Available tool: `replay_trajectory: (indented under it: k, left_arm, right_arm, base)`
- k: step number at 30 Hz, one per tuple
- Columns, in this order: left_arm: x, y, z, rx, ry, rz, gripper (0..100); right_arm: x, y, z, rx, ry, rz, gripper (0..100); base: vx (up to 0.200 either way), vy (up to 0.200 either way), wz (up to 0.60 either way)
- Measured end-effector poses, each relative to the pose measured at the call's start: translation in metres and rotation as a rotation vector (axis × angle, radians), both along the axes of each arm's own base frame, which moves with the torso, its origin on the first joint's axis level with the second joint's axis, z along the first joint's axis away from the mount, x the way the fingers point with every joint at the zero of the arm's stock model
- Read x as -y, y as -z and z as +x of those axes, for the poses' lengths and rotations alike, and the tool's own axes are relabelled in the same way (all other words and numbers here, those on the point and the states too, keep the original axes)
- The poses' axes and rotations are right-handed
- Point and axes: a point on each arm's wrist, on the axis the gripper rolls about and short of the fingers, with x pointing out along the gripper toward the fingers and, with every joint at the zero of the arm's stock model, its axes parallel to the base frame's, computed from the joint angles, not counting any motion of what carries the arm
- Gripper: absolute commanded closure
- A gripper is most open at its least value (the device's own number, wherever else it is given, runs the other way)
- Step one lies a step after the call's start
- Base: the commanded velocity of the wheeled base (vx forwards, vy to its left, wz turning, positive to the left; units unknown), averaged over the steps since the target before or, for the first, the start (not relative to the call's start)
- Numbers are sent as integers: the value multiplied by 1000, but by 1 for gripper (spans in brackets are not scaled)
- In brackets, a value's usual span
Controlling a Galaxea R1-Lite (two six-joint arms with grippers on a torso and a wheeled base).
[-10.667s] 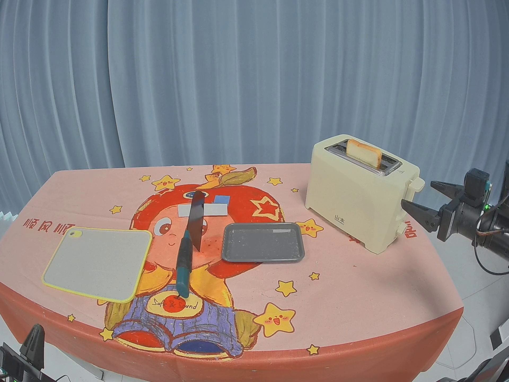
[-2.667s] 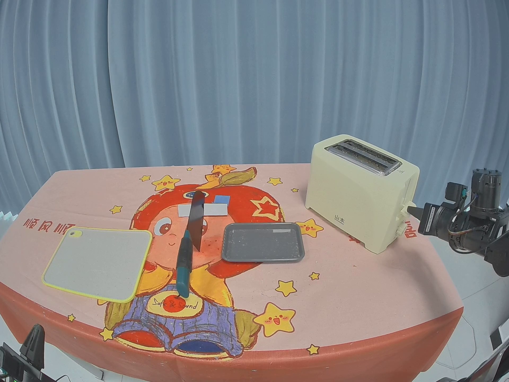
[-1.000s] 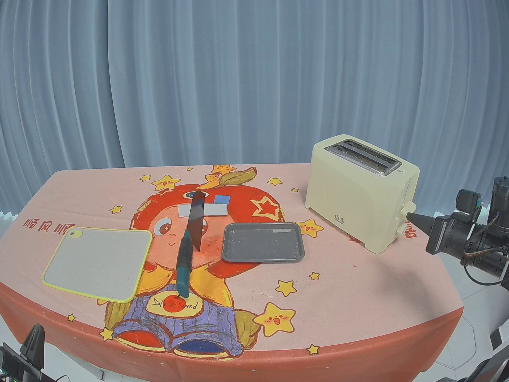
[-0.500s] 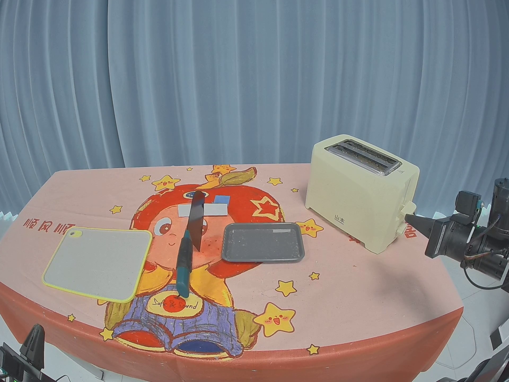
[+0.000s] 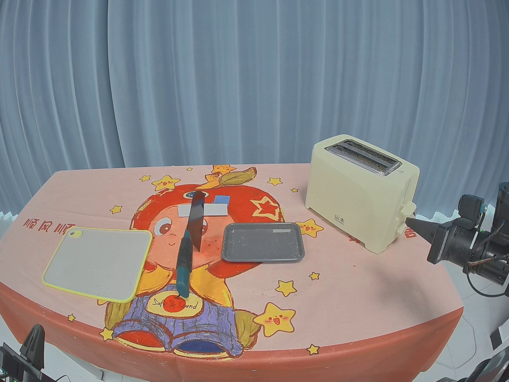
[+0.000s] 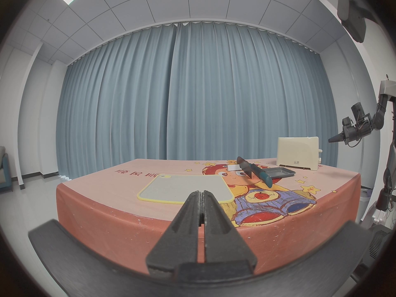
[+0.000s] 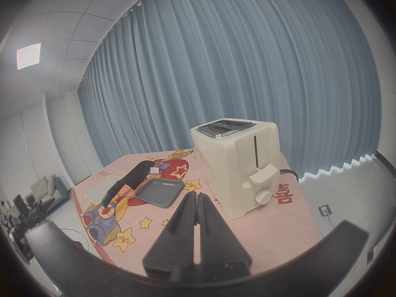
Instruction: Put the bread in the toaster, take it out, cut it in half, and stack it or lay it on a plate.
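**Bread down in the toaster, right arm parked at the lever**

Your right gripper (image 5: 408, 219), jaws pressed together and empty, sits at the right edge of the frame. Its tip is just beside the lever (image 7: 263, 173) of the toaster (image 5: 363, 192), likely because it pushed that lever down. The bread is hidden, presumably sunk in the slot. Ten seconds ago it stood out of the slot and those jaws were spread. Your left gripper (image 6: 203, 194), likewise closed, idles at lower left. Knife (image 5: 188, 245), cutting board (image 5: 98, 261) and plate (image 5: 263, 242) lie ready for cutting.
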Motion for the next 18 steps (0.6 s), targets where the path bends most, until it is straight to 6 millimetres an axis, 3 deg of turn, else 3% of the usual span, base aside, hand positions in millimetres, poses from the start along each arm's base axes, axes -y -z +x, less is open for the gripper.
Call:
replay_trajectory:
  k: [18]
  left_arm:
    - [0,0,0,0,0,0,100]
  right_arm:
    - [2,9,-6,-15,-17,-47,100]
  base:
    - [0,0,0]
